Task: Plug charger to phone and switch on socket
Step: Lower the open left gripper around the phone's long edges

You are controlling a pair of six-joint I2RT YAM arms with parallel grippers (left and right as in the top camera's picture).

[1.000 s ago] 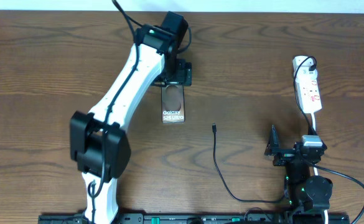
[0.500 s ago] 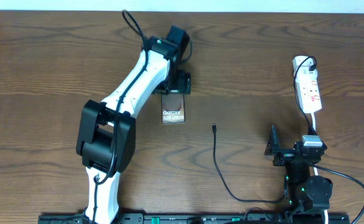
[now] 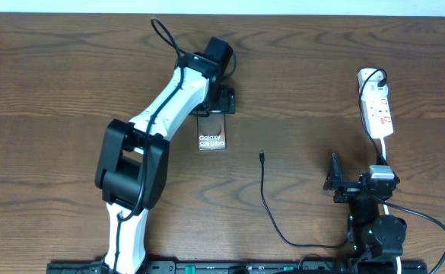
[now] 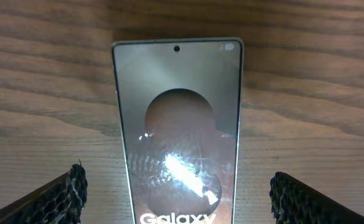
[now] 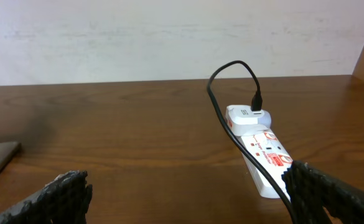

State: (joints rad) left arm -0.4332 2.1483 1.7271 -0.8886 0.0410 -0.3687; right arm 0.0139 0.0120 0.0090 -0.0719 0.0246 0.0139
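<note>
The phone [image 3: 212, 131] lies flat on the table, screen up, with white "Galaxy" lettering. It fills the middle of the left wrist view [image 4: 177, 124]. My left gripper [image 3: 217, 103] hangs over the phone's far end, open wide, one finger on each side and not touching it [image 4: 178, 186]. The charger's thin black cable [image 3: 266, 198] lies loose with its tip [image 3: 261, 157] right of the phone. The white socket strip [image 3: 377, 106] lies at the far right and shows in the right wrist view [image 5: 262, 152]. My right gripper [image 3: 333, 181] is open and empty [image 5: 188, 186], near the front edge.
A white adapter [image 5: 247, 115] sits in the strip's far end with a black cable [image 5: 231, 68] looping out of it. The white cord [image 3: 384, 156] runs from the strip towards my right arm. A pale wall stands behind the table.
My left arm's elbow has swung up and to the right, and the wrist shifted slightly over the phone's far end. The phone, cable, strip and right arm have not moved.
</note>
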